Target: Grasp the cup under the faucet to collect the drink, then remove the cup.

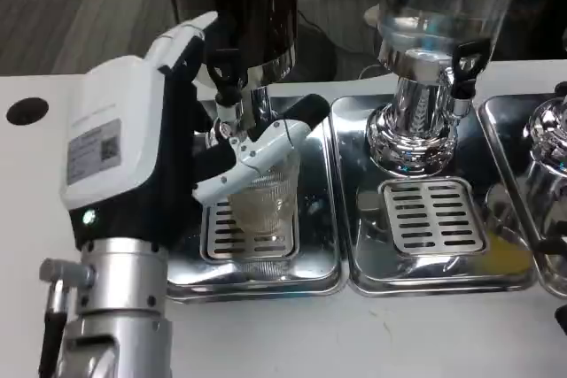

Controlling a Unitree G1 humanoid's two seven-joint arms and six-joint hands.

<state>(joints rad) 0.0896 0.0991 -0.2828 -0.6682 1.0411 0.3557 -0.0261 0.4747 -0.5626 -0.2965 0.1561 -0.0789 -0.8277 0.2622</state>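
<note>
The left hand (182, 143) stands upright on its silver forearm, white back turned outward, with its fingers (257, 152) raised above the ribbed clear cup (264, 196), not gripping it. The cup sits upright on the slotted grate of the left drip tray (319, 245), directly under the black faucet (227, 77) of the dark dispenser (239, 6). The tray's raised rim stands clear of the cup on each side. Just right stands the second tray (443, 276) beneath the clear dispenser (438, 6). Bare white worktop (354, 334) lies in front of the trays.
</note>
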